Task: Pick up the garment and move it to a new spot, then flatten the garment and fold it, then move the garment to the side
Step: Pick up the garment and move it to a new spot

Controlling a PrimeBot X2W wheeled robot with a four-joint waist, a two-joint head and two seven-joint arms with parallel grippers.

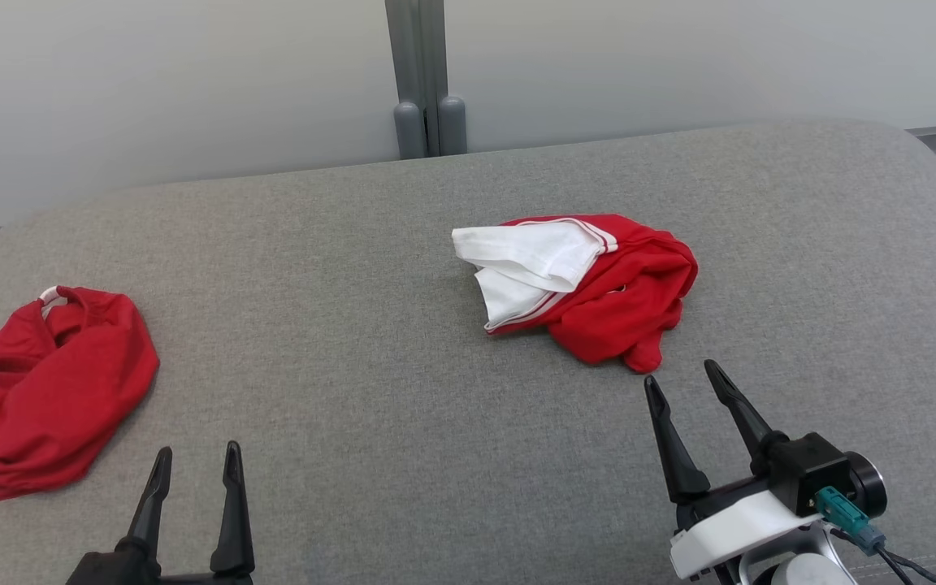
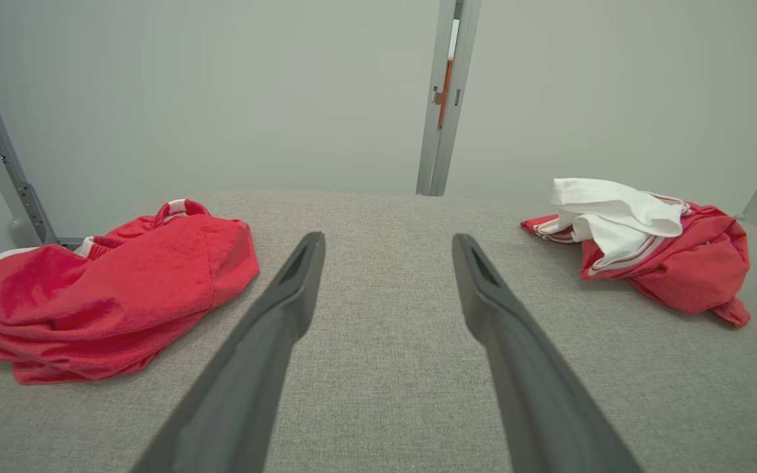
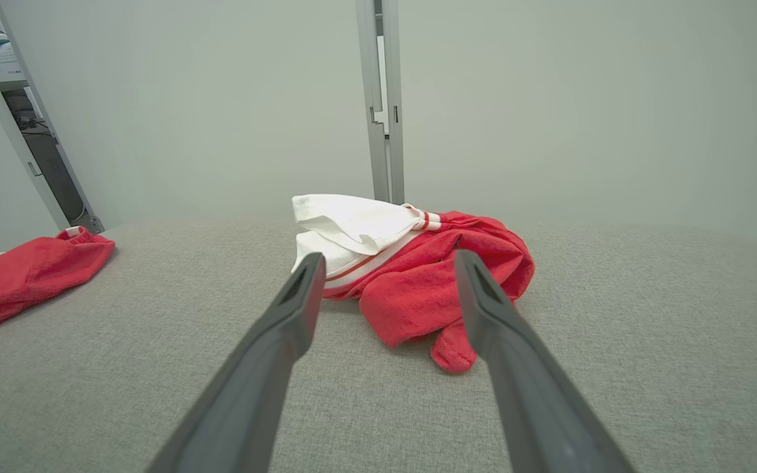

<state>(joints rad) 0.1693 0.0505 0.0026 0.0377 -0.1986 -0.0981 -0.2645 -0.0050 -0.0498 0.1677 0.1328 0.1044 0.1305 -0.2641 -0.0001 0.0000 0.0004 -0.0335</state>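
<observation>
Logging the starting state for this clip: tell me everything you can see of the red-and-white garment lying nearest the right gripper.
The red-and-white garment is a crumpled heap of soft cloth: mostly red, with a white panel folded over its left part and striped red-and-white trim along edges. It lies right of centre on the grey fabric surface, one red end trailing towards the robot. Only that surface touches it; the open right gripper points at it, just short.
</observation>
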